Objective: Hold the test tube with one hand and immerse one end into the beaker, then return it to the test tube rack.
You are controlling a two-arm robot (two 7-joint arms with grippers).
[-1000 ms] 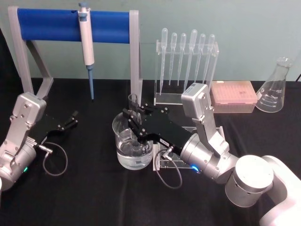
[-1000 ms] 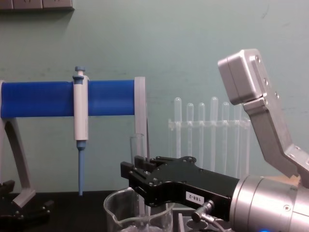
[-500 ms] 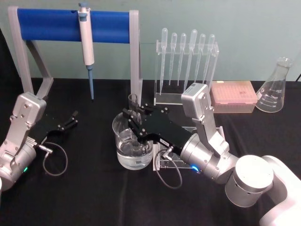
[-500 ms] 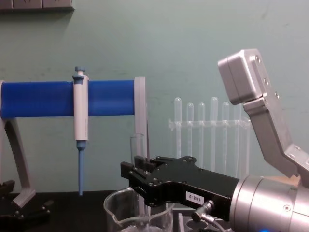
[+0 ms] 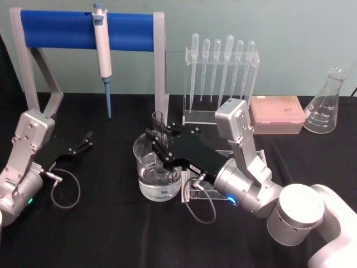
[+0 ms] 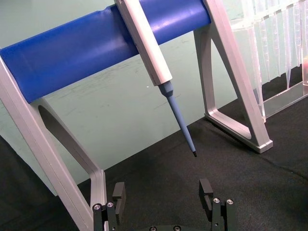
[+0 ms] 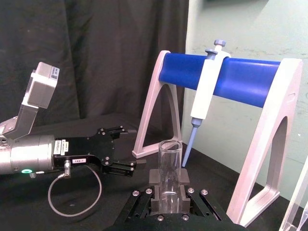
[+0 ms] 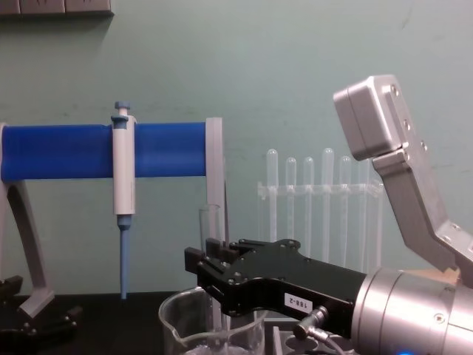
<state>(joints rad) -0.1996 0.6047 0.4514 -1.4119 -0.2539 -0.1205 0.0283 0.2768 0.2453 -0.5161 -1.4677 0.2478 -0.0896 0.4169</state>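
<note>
Holding the test tube (image 5: 158, 124) upright, the right claw (image 5: 158, 139) is clamped on its upper part, and the tube's lower end is down inside the beaker (image 5: 146, 187).
On the black table (image 5: 111, 234), a blue-barred stand (image 5: 61, 29) carries a pipette (image 5: 102, 44). The left claw (image 5: 85, 139) rests apart with its fingers spread. The right claw's white label (image 8: 299, 301) seems to read "188-2".

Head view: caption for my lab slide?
Right gripper holds the test tube upright in the beaker; left gripper parked open.
</note>
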